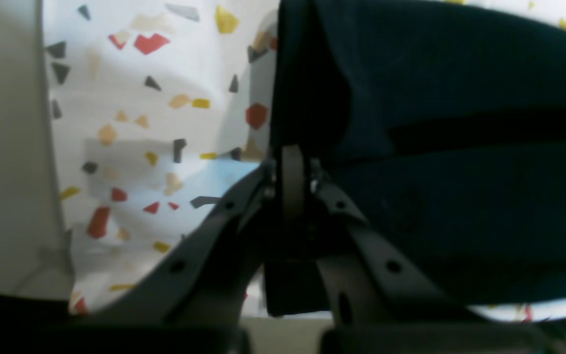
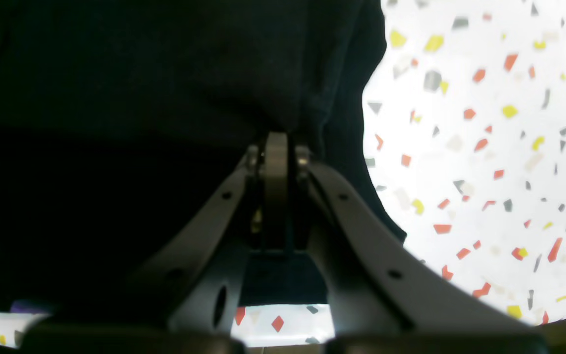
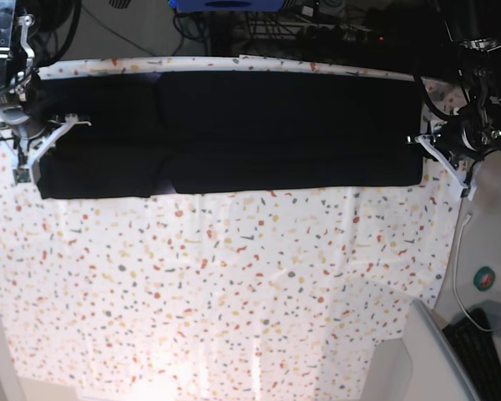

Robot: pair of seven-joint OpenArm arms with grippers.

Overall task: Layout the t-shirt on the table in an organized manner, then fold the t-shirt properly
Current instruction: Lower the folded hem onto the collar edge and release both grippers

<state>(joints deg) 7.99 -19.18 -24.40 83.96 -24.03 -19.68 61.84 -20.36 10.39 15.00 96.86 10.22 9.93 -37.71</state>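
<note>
The black t-shirt (image 3: pixel 275 125) lies as a long flat band across the far part of the speckled table (image 3: pixel 234 284). At the band's right end, my left gripper (image 3: pixel 424 144) is shut on the cloth's edge. The left wrist view shows its jaws pressed together (image 1: pixel 293 164), with the t-shirt (image 1: pixel 460 196) spreading to the right over the table (image 1: pixel 155 123). My right gripper (image 3: pixel 43 138) is shut on the band's left end. In the right wrist view its jaws (image 2: pixel 276 145) meet on the t-shirt (image 2: pixel 116 98), with the table (image 2: pixel 484 147) to the right.
A plain grey surface (image 1: pixel 3 147) borders the table cloth beside my left gripper. A grey panel (image 3: pixel 434 351), a dark keyboard (image 3: pixel 484 351) and a white cable (image 3: pixel 459 259) lie off the table's right side. Cables and equipment (image 3: pixel 259 17) sit behind the far edge.
</note>
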